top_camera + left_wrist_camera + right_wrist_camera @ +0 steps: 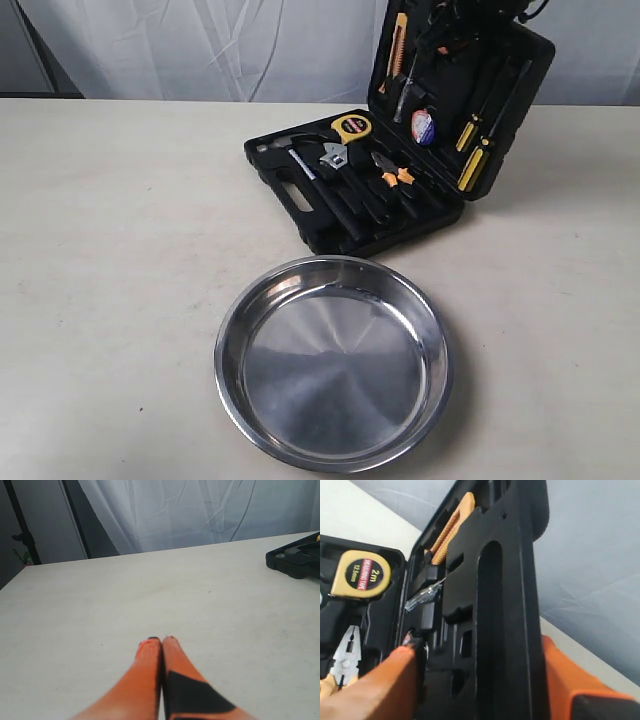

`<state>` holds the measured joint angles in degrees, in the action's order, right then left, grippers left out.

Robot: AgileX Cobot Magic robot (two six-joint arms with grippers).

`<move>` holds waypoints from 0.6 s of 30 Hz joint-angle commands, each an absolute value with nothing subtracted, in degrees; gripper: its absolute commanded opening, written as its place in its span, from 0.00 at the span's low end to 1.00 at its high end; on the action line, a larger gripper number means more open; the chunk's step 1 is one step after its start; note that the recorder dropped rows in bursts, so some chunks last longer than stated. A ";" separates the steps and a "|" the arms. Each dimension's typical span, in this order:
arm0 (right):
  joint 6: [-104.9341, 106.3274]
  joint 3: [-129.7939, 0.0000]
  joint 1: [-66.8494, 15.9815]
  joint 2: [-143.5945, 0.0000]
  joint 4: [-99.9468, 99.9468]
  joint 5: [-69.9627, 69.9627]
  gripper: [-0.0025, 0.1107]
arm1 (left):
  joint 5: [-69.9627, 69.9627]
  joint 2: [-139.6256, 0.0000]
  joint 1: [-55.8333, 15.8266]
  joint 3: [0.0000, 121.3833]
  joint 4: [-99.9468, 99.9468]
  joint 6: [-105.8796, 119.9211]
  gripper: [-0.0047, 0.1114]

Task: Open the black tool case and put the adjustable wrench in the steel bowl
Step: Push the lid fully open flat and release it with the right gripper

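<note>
The bench (100, 250) carries the steel bowl (333, 360) near its front edge and the black tool case (340, 238), open with lid (538, 62) upright, toward the back edge. The adjustable wrench (334, 156) lies in the case's base. The right wrist view shows the right claw (477, 645) partly open around that lid's edge, and makes the tape measure (360, 575) readable: "2m", "12.5mm". The left claw (161, 640), pressed together, shows only in its own view.

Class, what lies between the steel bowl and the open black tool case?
Nothing: the exterior view shows only a strip of bare table between the steel bowl and the black tool case.
</note>
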<state>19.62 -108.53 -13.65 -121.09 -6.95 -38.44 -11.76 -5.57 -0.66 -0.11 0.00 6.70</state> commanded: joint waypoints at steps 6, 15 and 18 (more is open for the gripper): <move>14.89 -107.94 -13.18 -120.89 -17.90 -40.54 0.54 | -11.16 -5.35 -1.17 0.00 0.00 6.41 0.04; 7.07 -107.94 -13.18 -120.58 -26.98 -42.77 0.54 | -11.16 -5.35 -1.17 0.00 0.00 6.41 0.04; 6.94 -107.94 -13.18 -120.13 -27.09 -43.76 0.54 | -11.16 -5.35 -1.17 0.00 0.00 6.41 0.04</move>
<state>7.48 -108.07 -13.52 -121.09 -26.91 -42.95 -11.76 -5.57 -0.66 -0.11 0.00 6.70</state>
